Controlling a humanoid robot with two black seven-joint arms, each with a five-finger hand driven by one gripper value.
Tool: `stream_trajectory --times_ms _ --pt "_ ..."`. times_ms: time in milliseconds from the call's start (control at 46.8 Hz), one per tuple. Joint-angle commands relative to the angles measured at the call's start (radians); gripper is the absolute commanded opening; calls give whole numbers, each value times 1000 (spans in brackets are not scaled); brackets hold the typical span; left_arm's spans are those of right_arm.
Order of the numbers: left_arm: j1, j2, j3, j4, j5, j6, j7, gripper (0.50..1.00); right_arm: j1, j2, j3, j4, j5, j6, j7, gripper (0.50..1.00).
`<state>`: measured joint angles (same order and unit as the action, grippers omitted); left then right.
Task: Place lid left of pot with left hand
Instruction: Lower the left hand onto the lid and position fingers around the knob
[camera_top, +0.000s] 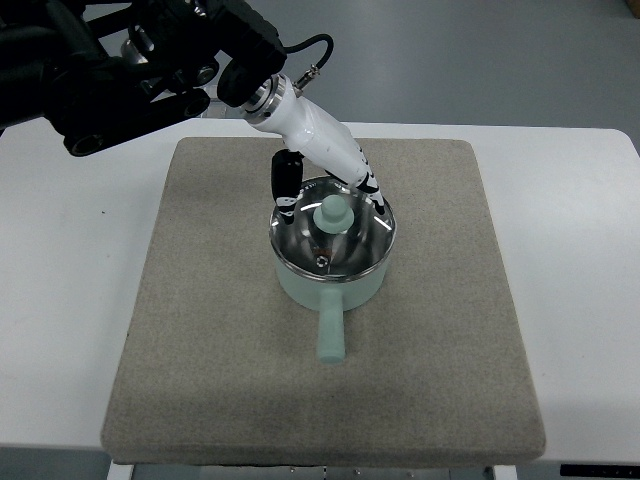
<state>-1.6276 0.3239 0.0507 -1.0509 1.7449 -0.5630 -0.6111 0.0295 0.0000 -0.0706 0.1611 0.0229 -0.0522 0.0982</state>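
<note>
A: Nearest us, the pot's (330, 285) mint handle (331, 328) points our way across the grey mat (200, 350). The glass lid (310, 240) sits on the pot, knob (332, 213) dead centre.

B: And we've got the left hand (335, 175) right over the far rim, arm sweeping in from the upper left. The black thumb (286, 178) hangs one side of the knob, fingers (372, 190) the other.

A: Spread, then, nothing pinched?

B: That's how we read it: bracketing the knob, not closed. We'd call this the reach-to-grasp step.

A: So next we need a closing pinch on the knob, a straight lift, then a carry to the bare mat left of the pot.
</note>
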Motion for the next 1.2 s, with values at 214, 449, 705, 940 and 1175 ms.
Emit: stream_trajectory --times_ms 214,449,705,940,1175 --pt "0 -2 1 -3 38 0 0 981 0 0 0 0 0 0 0 923" --pt "0 0 -2 -1 41 2 0 994 1 0 0 0 0 0 0 924" --pt "2 0 -3 2 38 2 0 994 0 0 0 1 -1 0 0 924" --pt "11 -3 -3 5 36 5 0 992 0 0 0 0 0 0 0 924" --pt "9 -5 -3 6 35 8 0 975 1 0 0 0 0 0 0 923"
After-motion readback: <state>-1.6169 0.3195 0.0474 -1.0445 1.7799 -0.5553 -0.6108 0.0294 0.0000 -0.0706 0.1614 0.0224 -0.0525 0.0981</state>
